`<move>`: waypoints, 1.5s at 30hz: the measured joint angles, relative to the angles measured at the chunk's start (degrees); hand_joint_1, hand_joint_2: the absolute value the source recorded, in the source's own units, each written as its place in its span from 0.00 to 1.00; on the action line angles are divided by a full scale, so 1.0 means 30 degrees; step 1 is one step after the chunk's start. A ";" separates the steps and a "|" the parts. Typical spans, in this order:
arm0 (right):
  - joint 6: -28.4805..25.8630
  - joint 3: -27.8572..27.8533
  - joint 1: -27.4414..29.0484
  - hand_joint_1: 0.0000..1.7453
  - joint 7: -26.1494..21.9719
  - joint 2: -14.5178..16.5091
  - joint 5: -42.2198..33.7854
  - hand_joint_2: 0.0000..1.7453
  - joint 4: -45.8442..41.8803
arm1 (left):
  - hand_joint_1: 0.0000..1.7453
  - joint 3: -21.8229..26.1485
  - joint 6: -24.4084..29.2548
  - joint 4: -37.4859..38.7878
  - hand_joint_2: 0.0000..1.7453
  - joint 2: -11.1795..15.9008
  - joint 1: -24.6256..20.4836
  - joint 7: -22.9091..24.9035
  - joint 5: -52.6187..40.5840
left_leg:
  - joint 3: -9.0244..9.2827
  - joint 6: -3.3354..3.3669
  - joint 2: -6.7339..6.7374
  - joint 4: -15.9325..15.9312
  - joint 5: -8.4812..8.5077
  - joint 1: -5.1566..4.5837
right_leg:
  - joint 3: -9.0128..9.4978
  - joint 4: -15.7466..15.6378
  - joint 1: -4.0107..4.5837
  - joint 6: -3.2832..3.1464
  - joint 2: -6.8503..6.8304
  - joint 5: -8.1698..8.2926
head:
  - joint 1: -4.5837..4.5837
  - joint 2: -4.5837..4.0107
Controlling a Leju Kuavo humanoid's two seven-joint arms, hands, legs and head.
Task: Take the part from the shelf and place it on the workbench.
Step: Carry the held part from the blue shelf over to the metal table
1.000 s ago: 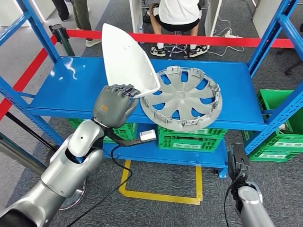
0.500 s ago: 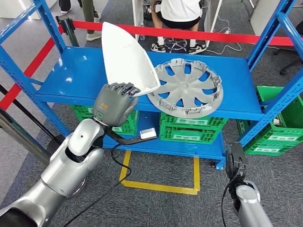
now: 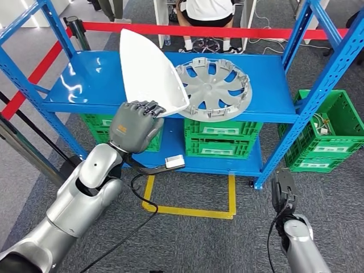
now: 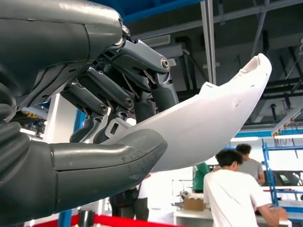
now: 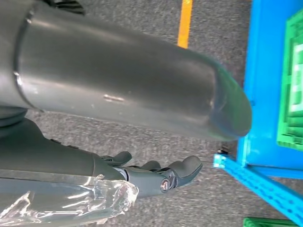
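White plastic part (image 3: 148, 71) is sitting in the left hand (image 3: 133, 124), fingers curling over its lower edge w/ the thumb (image 4: 107, 163) pressing from the other side in the left wrist view, so it's properly gripped. The part is standing up tall and tilted, raised in front of the blue shelf (image 3: 86, 85); can't tell if its lower edge is touching the deck. Its right edge is overlapping the grey wheel cover (image 3: 214, 88) in the head view, can't tell if they're touching. The cover is lying flat on the deck, nearly reaching the front lip. Left half of the deck is showing bare blue, and grey floor is lying between robot and shelf w/ a yellow outline (image 3: 193, 199) on it. Green crates (image 3: 221, 136) are filling the lower level, another crate (image 3: 330, 131) sitting right of the upright post.

Right hand (image 3: 283, 193) is hanging low by the floor, fingers loosely apart in the right wrist view, nothing in it.

Vs 1 s ago: whole shelf is sliding up and left in the pic, so that's the camera moving. Grip is looking the same.
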 joint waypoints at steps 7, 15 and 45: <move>-0.0091 0.0007 -0.0312 0.00 -0.0047 0.0120 0.0004 0.00 0.0211 | 0.89 0.0097 0.0004 0.0027 1.00 -0.0106 -0.0177 -0.0235 0.0313 | 0.3335 0.0724 0.0015 -0.5351 0.0364 -0.0297 | -0.0809 -0.0262 0.0012 0.0542 0.0013 0.1173 | -0.0084 0.0000; -0.0180 0.0038 -0.0663 0.00 -0.0124 0.0124 -0.0002 0.00 0.0823 | 0.89 0.0235 -0.0151 0.0284 1.00 -0.0188 -0.0011 -0.0441 0.1267 | 0.0937 0.0821 0.0075 -0.5480 0.2483 -0.0193 | -0.1237 0.5127 -0.0069 0.0976 0.0030 -0.1528 | 0.0109 0.0000; -0.0211 0.0517 -0.2048 0.00 0.0539 0.0960 0.0696 0.00 0.2342 | 0.89 0.1638 -0.0670 0.0472 1.00 0.0180 0.0529 -0.1102 0.3189 | 0.2313 0.0817 0.0083 -0.5471 0.1420 -0.0134 | -0.2181 0.5094 -0.0048 0.0869 0.0016 -0.2380 | 0.0042 0.0000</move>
